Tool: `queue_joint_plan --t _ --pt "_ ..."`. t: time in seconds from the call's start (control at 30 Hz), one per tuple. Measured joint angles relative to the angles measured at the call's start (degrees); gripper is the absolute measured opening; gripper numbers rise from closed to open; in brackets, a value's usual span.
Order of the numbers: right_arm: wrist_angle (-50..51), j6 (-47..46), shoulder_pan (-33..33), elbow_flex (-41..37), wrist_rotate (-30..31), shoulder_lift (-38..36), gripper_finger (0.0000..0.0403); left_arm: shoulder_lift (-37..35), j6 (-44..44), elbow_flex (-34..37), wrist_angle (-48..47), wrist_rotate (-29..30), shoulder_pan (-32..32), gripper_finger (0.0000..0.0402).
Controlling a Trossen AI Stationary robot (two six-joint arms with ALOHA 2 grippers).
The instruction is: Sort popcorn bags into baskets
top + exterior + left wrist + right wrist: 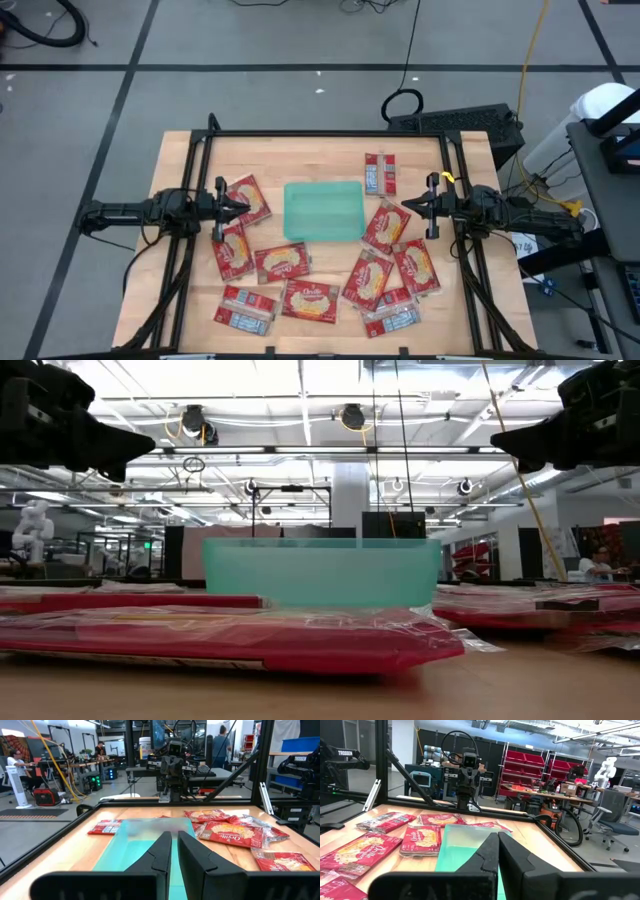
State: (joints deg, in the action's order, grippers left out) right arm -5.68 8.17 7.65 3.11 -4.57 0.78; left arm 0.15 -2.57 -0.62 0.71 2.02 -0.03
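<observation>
Wooden table (180, 300): "Orville" shows on red popcorn bags (309, 301) around a teal tray (324, 210); left gripper (243, 203) fingers nearly together, right gripper (407, 206) pressed together, both holding nothing.

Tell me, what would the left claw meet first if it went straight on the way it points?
Probably nothing on the table: the left claw hangs above the bags left of the tray, level with the right claw facing it.
</observation>
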Motion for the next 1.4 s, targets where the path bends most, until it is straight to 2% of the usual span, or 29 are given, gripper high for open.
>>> queue_joint_plan --t 0.93,1.4 --pt "0.0 0.1 0.0 0.0 0.0 0.0 0.0 0.0 0.0 0.0 0.0 0.0 0.0 0.0037" --pt "-0.1 0.0 0.0 0.0 0.0 0.0 0.0 0.0 -0.3 0.2 3.0 0.2 0.0 0.0037"
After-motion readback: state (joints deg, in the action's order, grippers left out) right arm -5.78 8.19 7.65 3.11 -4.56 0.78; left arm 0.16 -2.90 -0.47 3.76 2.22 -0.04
